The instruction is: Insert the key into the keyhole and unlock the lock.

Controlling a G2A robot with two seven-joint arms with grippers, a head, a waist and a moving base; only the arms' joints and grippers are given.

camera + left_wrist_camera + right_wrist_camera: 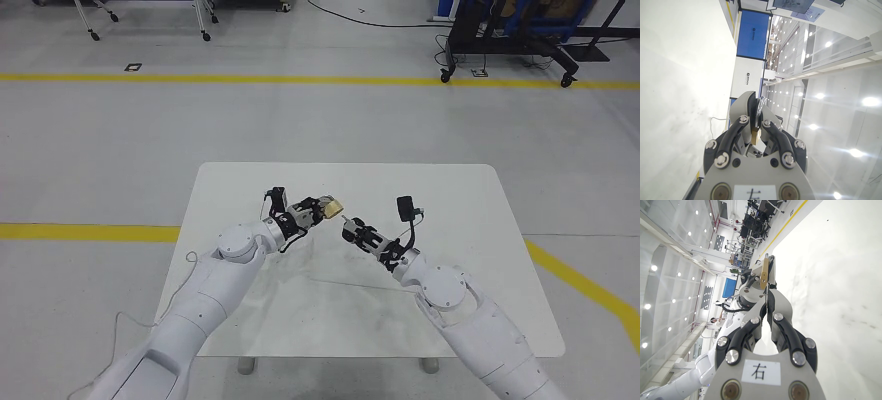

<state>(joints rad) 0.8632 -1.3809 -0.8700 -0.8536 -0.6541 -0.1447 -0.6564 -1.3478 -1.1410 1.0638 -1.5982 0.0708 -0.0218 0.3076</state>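
Note:
Above the middle of the white table [450, 190], my left gripper [318, 212] is shut on a brass padlock [331, 207]. In the left wrist view the left gripper [758, 102] clamps the padlock [755, 137], with the silver shackle at the fingertips. My right gripper [349, 229] is shut on a thin metal key [343, 218]. It sits just to the right of the lock and points at it. In the right wrist view the right gripper [768, 292] holds the key [766, 297] edge-on. The key's tip is right at the padlock [763, 274], just below the keyhole [763, 281].
Both grippers hang above the table's middle, and bare white tabletop lies all around them. A thin line, possibly a cable [345, 283], crosses the table in front of the arms. A wheeled black cart [510, 40] stands far off on the floor.

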